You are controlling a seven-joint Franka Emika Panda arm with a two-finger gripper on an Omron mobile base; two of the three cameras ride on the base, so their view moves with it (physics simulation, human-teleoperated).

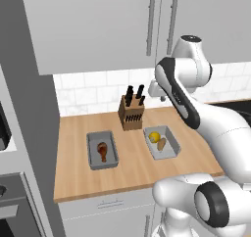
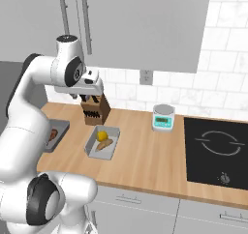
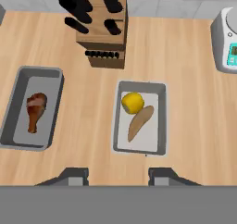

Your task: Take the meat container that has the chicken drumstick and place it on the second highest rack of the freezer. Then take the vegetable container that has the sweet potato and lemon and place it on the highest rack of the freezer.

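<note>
Fingers point(image 3: 74, 174) of the gripper point(image 3: 118, 174) are standing wide apart, holding nothing, above the wooden counter point(image 3: 92, 126). Shallow grey meat container point(image 3: 16, 135) carrying the reddish-brown chicken drumstick point(image 3: 35, 110) is probably stiff and light; pinching one thin rim wall looks safest, since the drumstick is lying loose

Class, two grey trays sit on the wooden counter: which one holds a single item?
The grey rectangular tray left of the knife block holds a single reddish-brown chicken drumstick; the other tray holds a yellow lemon and tan sweet potato.
</note>
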